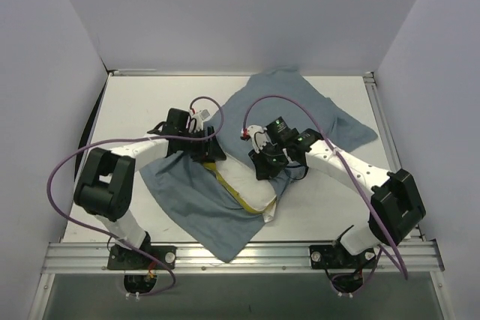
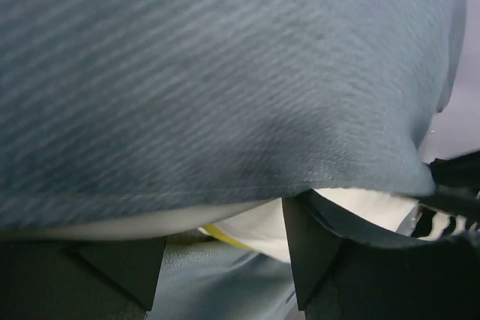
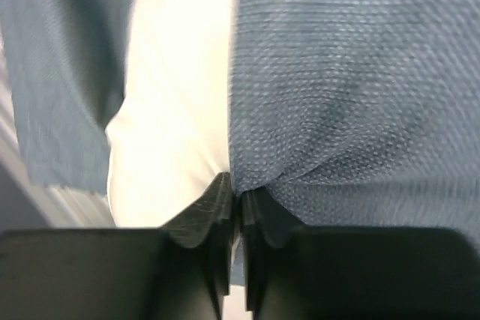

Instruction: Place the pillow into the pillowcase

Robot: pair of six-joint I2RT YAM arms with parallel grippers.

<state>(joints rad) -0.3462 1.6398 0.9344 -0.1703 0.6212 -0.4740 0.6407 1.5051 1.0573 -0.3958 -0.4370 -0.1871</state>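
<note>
Clenched tight, the right end effector (image 3: 238, 204) is pinching a puckered fold of the pillowcase (image 1: 300, 110), its two fingers pressing together on the grey-blue cloth right beside the white of the pillow (image 1: 251, 185). Across from it, the left end effector (image 2: 225, 249) is standing released, its jaws well apart. The hem of the pillowcase is draping across just above its fingertips (image 2: 322, 252), and a strip of pillow is showing in the gap beneath that hem. From where I am standing, the pillow is lying slantwise in the middle of the bench (image 1: 142, 103), between the two arms. Its near end is sticking out bare, with the yellow band (image 1: 231, 191) running along its left edge. Its far end is disappearing under the cloth where both end effectors are working, though I cannot tell how far in it is reaching. The pillowcase is sprawling limp around it, one part spreading out flat towards the near left edge of the bench and another rumpling away towards the far right corner. Both arms are bending inwards over the pillow from either side.
</note>
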